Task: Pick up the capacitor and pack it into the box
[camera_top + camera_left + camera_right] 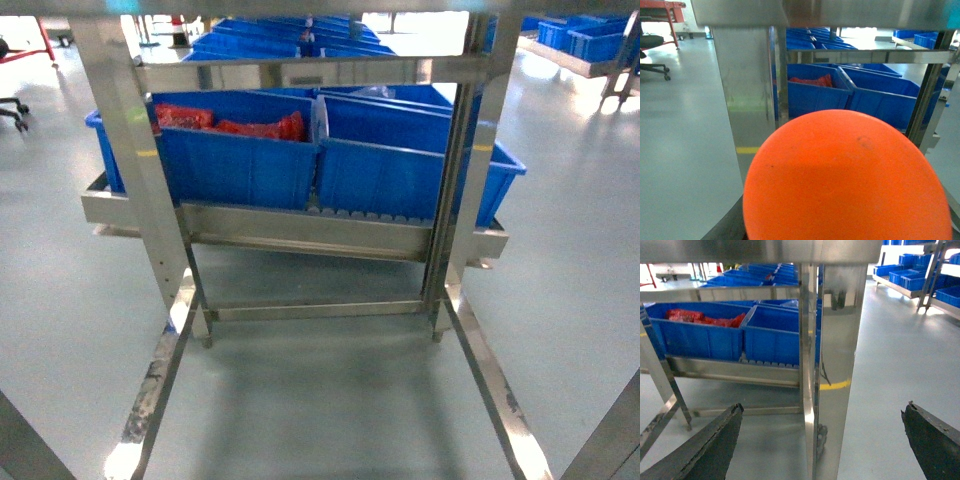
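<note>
In the left wrist view an orange-red round shape, most likely the end of the capacitor, is filling the lower half from 4 to 8 o'clock, very close to the lens. It is hiding most of the left claw, but that claw is most likely grasping it. In the right wrist view the right claw is standing released, its dark fingers wide apart at 7 and 4 o'clock, holding nothing. Farther, a steel rack is carrying blue bins at 12 o'clock; the left bin is holding red things. The grey floor is lying under it.
</note>
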Tool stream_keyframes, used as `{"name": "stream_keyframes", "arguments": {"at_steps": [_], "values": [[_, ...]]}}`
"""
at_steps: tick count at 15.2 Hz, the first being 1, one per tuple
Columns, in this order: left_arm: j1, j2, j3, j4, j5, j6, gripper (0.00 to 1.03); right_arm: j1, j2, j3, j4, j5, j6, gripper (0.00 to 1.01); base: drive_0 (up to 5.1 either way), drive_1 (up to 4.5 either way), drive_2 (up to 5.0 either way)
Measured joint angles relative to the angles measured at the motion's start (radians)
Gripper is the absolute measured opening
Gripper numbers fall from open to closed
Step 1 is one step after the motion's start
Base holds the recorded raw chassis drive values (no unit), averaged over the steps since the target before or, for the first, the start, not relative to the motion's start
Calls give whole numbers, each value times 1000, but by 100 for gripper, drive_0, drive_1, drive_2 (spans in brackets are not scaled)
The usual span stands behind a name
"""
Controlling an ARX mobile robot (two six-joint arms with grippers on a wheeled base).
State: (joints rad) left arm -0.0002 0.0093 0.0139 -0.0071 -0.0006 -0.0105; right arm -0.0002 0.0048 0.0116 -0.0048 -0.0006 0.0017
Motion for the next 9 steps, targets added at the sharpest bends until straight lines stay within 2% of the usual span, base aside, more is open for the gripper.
{"name": "stream_keyframes", "arguments": {"at_steps": [9], "values": [[0,0,0,-1,0,0,44,0,0,0,-1,0,1,98,0,0,0]]}}
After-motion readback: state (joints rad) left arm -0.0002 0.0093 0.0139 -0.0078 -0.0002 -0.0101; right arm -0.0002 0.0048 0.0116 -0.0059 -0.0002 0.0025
